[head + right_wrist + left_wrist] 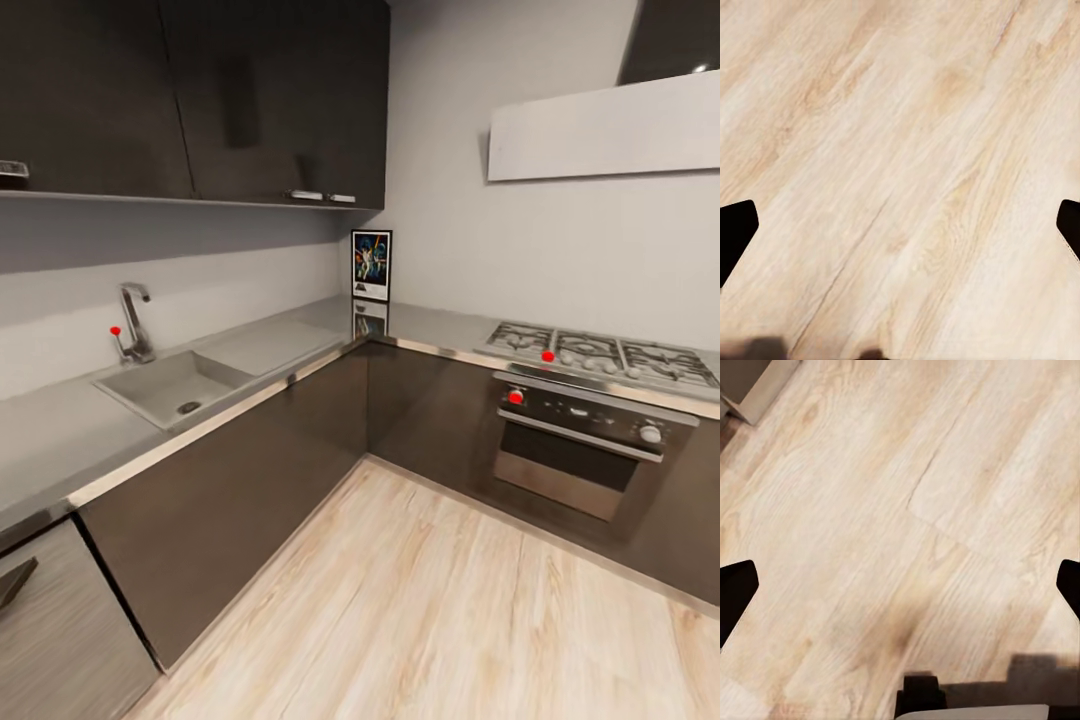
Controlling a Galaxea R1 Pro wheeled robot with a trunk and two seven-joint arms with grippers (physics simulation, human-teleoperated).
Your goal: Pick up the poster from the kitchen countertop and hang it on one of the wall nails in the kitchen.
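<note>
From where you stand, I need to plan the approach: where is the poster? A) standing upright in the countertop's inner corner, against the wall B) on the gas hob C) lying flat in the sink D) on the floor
A: the poster stands upright on the kitchen countertop in its inner corner, between the sink and the gas hob.

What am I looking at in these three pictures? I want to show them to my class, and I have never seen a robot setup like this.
These are simulator renders from a wheeled two-armed robot. The big picture comes from its head camera: a kitchen with a pale-grey L-shaped countertop, a sink, a gas hob and an oven. The poster it must fetch stands upright in the far corner, against the wall. The other two pictures come from cameras on each wrist, both facing the wooden floor. The dark shapes at their edges are fingertips of the left gripper and right gripper. Both are open, holding nothing.
</note>
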